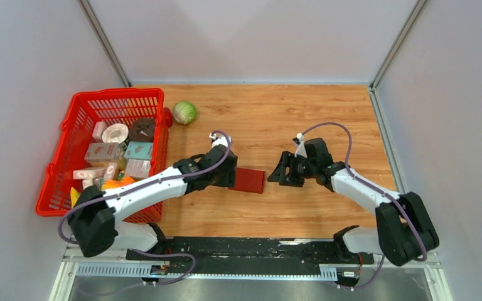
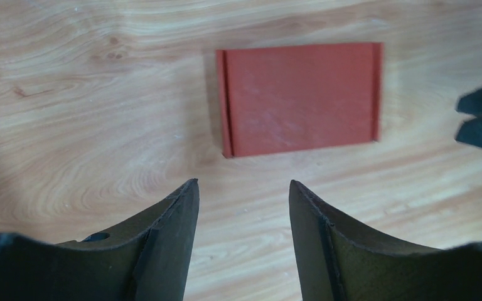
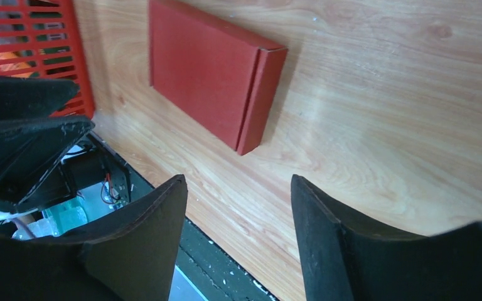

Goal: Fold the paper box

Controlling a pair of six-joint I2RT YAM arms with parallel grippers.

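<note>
Since the paper box (image 2: 300, 99) sits at 12 o'clock off the left gripper (image 2: 243, 183), long axis crosswise, left's nearer; right gripper (image 3: 237, 179) sees it around 11. Both jaws open, empty.

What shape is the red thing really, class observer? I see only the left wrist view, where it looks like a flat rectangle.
Observer: The right wrist view shows that the paper box has a low side wall. It is a shallow box lying flat, not a sheet.
Operator: Is the right gripper holding it?
Observer: No. The right gripper is open and stands apart from the box, on its right.
Operator: What is outside my view?
Observer: A red mesh basket holding cartons stands left of the left arm.
</note>
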